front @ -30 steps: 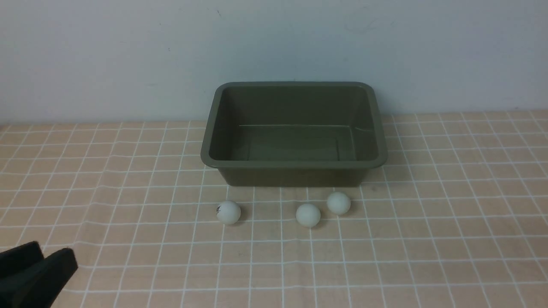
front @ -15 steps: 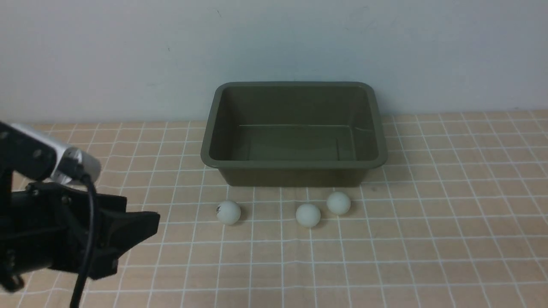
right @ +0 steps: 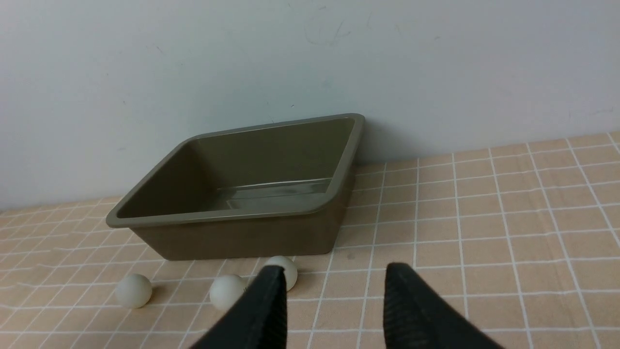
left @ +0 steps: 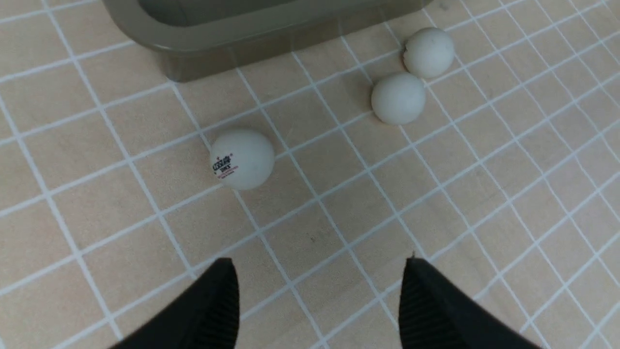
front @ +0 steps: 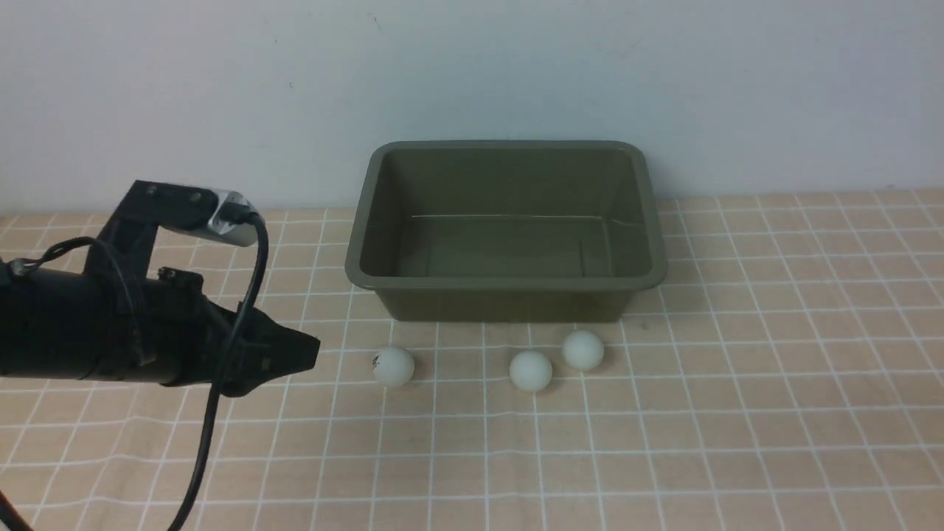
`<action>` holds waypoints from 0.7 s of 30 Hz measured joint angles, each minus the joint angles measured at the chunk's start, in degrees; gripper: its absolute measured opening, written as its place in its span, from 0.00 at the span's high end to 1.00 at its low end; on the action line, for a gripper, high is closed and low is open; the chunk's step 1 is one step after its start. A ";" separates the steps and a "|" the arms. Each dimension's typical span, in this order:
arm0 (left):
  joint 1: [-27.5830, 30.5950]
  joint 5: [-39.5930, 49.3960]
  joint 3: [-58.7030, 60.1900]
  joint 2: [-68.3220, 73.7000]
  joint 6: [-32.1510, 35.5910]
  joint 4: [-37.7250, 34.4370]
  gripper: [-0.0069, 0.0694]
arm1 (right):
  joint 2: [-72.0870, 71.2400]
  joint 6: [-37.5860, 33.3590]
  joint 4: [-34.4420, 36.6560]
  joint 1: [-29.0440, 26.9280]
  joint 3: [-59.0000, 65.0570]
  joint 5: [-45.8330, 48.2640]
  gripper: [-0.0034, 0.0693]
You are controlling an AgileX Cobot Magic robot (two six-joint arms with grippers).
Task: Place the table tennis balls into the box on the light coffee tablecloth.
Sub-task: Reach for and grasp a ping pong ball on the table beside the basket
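Note:
Three white table tennis balls lie in a row on the light coffee tablecloth (front: 664, 442), just in front of the box (front: 509, 282). The left ball (front: 393, 366) carries a small dark print; the middle ball (front: 530, 370) and right ball (front: 583, 349) almost touch. The olive-green box holds nothing. My left gripper (front: 306, 354) hovers left of the printed ball, a short gap away. In the left wrist view this gripper (left: 317, 271) is open, with the printed ball (left: 242, 159) ahead of its fingers. My right gripper (right: 334, 276) shows only in its wrist view, jaws apart and holding nothing, well back from the balls.
A pale wall stands right behind the box (right: 218, 218). The left arm's black cable (front: 221, 383) hangs down to the cloth at the front left.
My left arm came down from the front left corner and travelled right toward the printed ball. Its jaws opened on the way. The balls and the box stayed put.

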 joint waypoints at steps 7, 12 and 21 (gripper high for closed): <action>-2.57 -2.71 -1.17 5.74 1.57 -0.26 0.42 | 0.00 0.00 0.11 0.00 0.00 0.05 0.59; -8.63 -7.76 -2.66 10.60 1.86 -0.16 0.42 | 0.00 0.00 0.11 0.00 0.00 0.05 0.59; -15.31 -23.16 -4.10 17.07 -0.87 -0.81 0.42 | 0.00 0.00 0.11 0.00 0.00 0.19 0.59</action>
